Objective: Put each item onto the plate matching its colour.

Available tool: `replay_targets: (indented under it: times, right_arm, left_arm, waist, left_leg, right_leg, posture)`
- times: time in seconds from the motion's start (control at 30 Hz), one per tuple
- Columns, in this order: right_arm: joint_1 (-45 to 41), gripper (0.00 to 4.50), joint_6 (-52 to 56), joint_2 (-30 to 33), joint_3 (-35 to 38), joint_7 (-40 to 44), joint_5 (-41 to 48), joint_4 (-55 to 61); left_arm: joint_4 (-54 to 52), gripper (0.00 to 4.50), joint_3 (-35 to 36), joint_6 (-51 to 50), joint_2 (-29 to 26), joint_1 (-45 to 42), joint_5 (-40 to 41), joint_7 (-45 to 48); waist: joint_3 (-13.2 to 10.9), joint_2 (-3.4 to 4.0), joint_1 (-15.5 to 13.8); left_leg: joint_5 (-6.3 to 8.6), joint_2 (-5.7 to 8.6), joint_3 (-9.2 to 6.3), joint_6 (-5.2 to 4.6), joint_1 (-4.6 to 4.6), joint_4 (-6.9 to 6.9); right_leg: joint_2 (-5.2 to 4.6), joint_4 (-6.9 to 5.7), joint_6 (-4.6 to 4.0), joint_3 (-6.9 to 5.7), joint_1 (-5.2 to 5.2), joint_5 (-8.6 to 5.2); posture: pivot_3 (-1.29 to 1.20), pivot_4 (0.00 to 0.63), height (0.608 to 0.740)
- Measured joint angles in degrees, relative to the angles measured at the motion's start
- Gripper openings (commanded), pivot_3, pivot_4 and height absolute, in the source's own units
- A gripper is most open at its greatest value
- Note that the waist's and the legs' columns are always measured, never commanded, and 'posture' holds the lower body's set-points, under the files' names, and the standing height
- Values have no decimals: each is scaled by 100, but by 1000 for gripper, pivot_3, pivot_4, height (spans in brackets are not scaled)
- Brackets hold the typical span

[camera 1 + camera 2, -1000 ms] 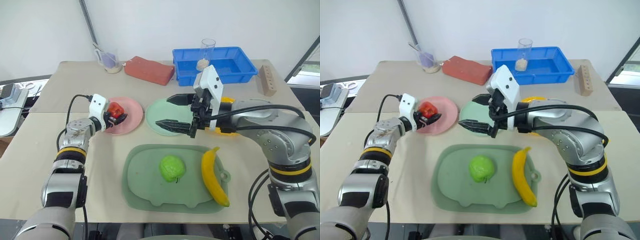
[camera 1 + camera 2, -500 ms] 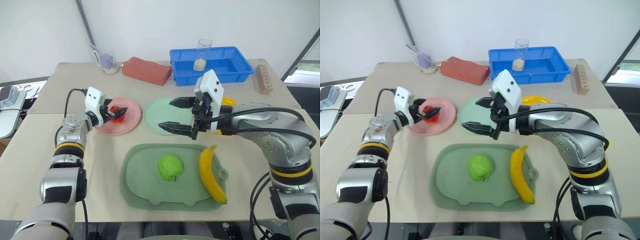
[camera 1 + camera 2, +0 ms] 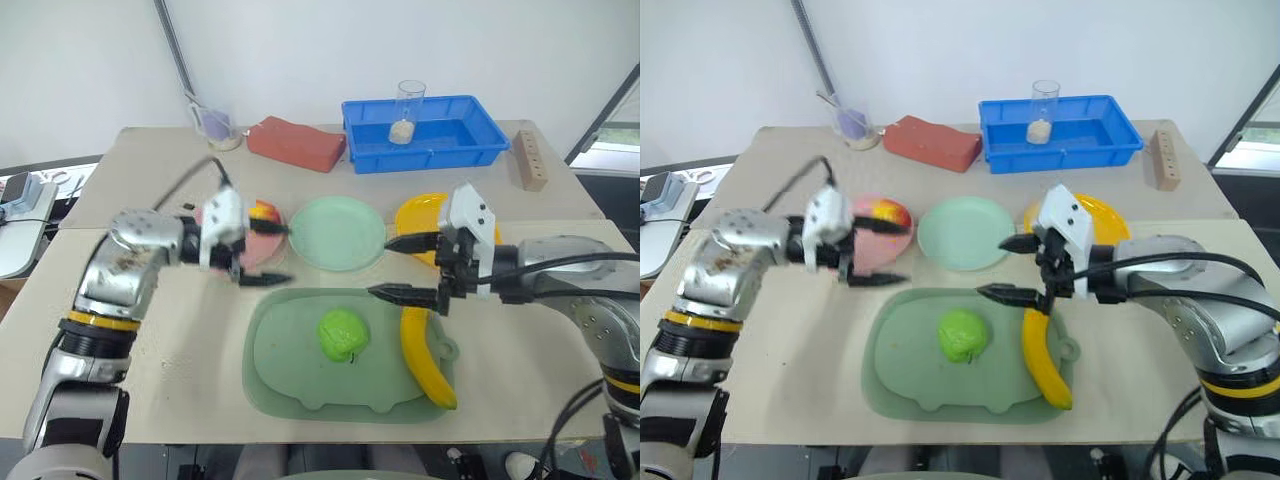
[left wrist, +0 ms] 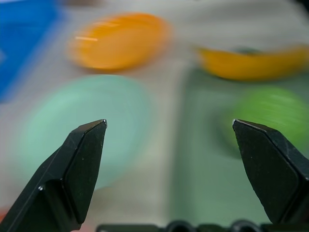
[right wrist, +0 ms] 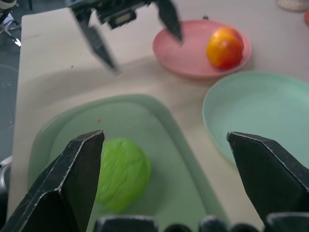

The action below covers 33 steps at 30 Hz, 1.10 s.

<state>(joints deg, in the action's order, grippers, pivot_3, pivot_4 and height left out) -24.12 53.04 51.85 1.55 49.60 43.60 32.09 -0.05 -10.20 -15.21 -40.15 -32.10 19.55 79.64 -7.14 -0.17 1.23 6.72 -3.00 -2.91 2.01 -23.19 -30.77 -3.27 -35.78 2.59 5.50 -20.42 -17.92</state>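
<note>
Released onto the pink plate [image 5: 193, 55], red apple [image 5: 224, 47]; both grippers spread wide, empty, over the tray edge [image 3: 262, 330]

Apple [image 3: 890, 213] on left plate [image 3: 868, 262], banana [image 3: 1042, 352] in tray [image 3: 900, 375].

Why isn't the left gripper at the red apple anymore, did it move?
Yes. The left gripper let go and pulled back off the pink plate toward the green tray; the apple lies on the plate.
</note>
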Motion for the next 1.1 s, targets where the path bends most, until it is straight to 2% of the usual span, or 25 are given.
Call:
replay_targets:
  times: [0.2, 0.4, 0.57, 0.97, 1.1]
  right_arm:
    - [883, 4500, -6, 495, 459, 344, 306, 601]
    - [1353, 4500, 2, 602, 681, 251, 457, 887]
    - [1465, 4500, 4, 690, 809, 168, 574, 1043]
    - [1583, 4500, 4, 793, 877, -5, 837, 1142]
    - [1576, 4500, 3, 798, 873, -7, 841, 1138]
  left_arm:
    - [-212, 4447, -392, 418, 395, 150, 4, 343]
    - [-106, 4447, -820, 1134, 707, 156, -256, 569]
    - [549, 4447, -1206, 1959, 1089, 145, -775, 516]
    - [1634, 4447, -1381, 3538, 1674, -51, -1345, 106]
    - [1830, 3358, -1376, 3705, 1703, -59, -1347, -9]
  waist:
    - [-7, -10, -14]
    - [-6, -7, -15]
    - [-5, -5, -23]
    - [1, 3, -43]
    - [1, 4, -52]
  left_leg:
    - [1, 1, -1, -1, -1, -8]
    - [1, 3, -1, 0, -1, -10]
    - [0, 4, -1, -1, -8, -11]
    - [0, 7, -1, 0, -9, -12]
    - [1, 14, 1, 1, -16, -15]
  right_leg:
    - [-2, 5, -1, -1, 0, -2]
    - [-3, 26, -1, -1, 7, -2]
    - [-4, 50, 0, -1, 15, -2]
    - [-5, 65, 2, -2, 28, -1]
    - [-10, 67, 2, -1, 30, -1]
  posture:
    - [0, 150, 740]
    - [0, 150, 740]
    - [0, 150, 740]
    - [0, 150, 740]
    - [0, 150, 740]
